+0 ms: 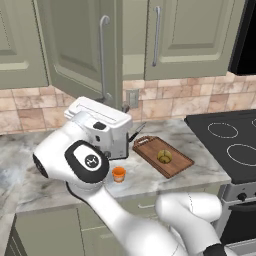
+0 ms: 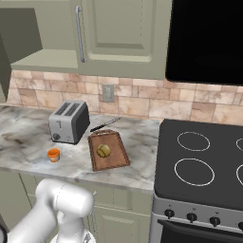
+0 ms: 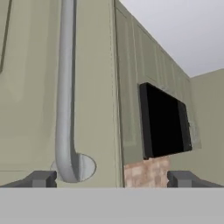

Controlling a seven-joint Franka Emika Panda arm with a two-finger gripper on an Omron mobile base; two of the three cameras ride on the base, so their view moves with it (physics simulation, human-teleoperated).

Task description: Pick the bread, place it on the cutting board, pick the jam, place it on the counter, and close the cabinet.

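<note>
Even, flat rendered light is seen throughout; no glare is shown. Faint soft shadows are cast on the grey-and-white marbled stone counter (image 1: 30, 185). Edges are rendered coarsely, slightly blurred, without distortion.

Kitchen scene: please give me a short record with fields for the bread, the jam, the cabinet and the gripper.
bread: bun lying on the cutting board
jam: orange jar standing on the counter, in front of the toaster
cabinet: left door ajar, not yet closed
gripper: open, facing the door's silver handle near its lower end, holding nothing
task left: close the cabinet
</note>
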